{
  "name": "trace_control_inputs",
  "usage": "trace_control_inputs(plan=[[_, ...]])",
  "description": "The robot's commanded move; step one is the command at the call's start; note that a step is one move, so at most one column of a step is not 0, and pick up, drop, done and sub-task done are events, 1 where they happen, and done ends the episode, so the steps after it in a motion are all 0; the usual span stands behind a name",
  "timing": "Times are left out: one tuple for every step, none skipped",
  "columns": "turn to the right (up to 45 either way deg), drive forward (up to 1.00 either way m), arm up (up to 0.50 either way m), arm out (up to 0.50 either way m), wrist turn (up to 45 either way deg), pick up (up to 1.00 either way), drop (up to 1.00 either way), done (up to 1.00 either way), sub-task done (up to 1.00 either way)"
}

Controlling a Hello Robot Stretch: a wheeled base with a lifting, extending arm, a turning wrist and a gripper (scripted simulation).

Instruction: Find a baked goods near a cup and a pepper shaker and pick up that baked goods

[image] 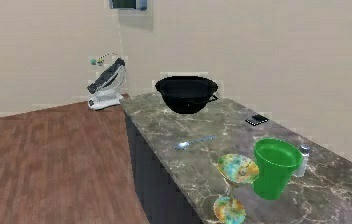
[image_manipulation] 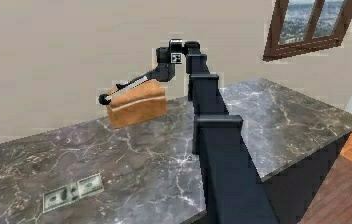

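In the arm side view a tan loaf of bread (image_manipulation: 137,106) sits at the far edge of the dark marble counter (image_manipulation: 284,120). My arm reaches out over that counter, and the gripper (image_manipulation: 106,99) lies against the loaf's upper left. The loaf's base overlaps the countertop, so I cannot tell whether the gripper holds it. In the forward view a green cup (image: 275,166) stands on the marble counter (image: 164,125) at the right. A small pale shaker (image: 304,153) stands just behind the cup.
A black pot (image: 187,94) stands at the counter's far end, with a dark phone (image: 256,120) and two patterned plates (image: 239,168) nearer. Banknotes (image_manipulation: 72,195) lie on the counter. A window (image_manipulation: 319,25) is at top right. Wooden floor (image: 54,165) stretches left of the counter.
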Motion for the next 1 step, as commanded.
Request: trace_control_inputs(plan=[[0.0, 0.0, -0.06, 0.0, 0.0, 0.0, 0.0, 0.0, 0.0]])
